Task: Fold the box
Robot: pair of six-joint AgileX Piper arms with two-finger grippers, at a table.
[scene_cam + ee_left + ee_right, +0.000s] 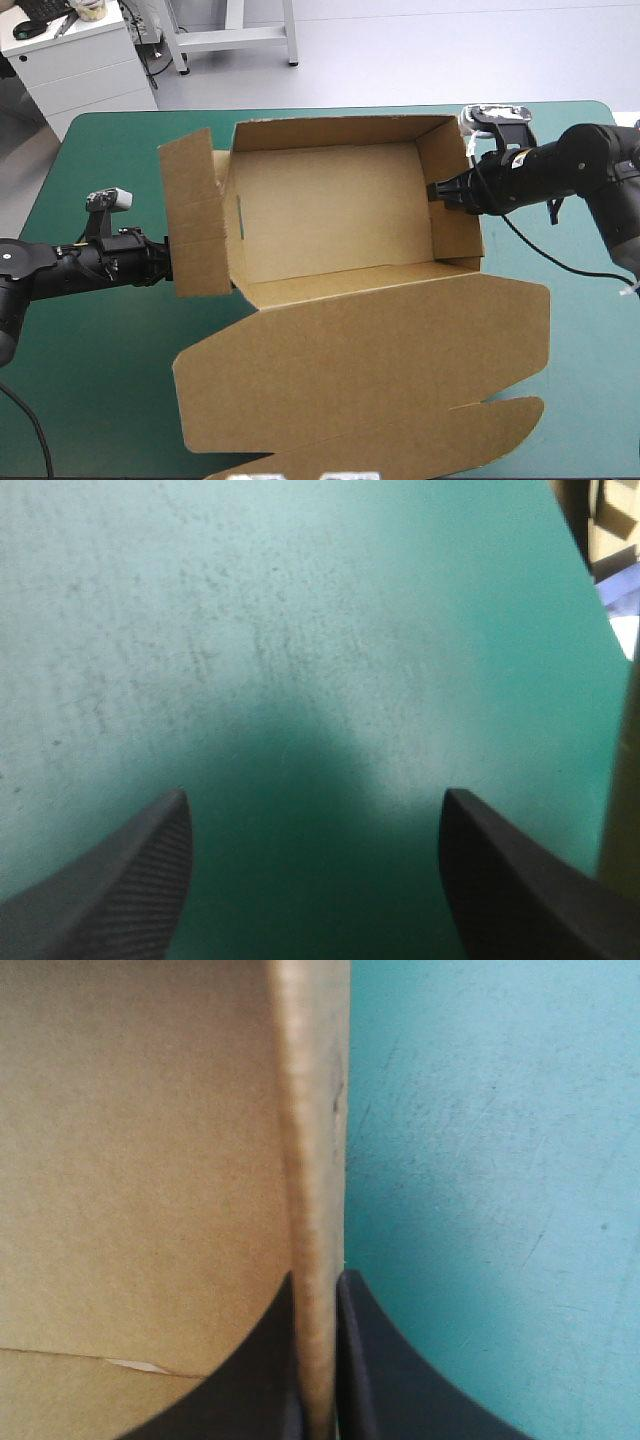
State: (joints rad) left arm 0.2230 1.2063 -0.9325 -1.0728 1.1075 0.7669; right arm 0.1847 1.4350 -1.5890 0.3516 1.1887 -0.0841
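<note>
Brown cardboard box [330, 215], cut from 1 sheet, at the middle of the teal-green table cover [90, 180], standing as an open tray: far, right and near walls raised, broad lid panel [360, 370] lying flat toward the near edge. Right gripper [318, 1280] clamped on the top edge of the right wall [452, 185], 1 black finger inside and 1 outside, apparently to steady the tray while the opposite side is worked. Left side flap [195, 215] splayed outward, not yet tucked. Left gripper [315, 798] raised, just outside that flap, its 2 fingers spread wide with only cover between them; contact with the flap cannot be judged. Probable step: pushing this flap inward. Bare cover lies left of the box, giving that arm room; the lid fills the near side, leaving little room there.
</note>
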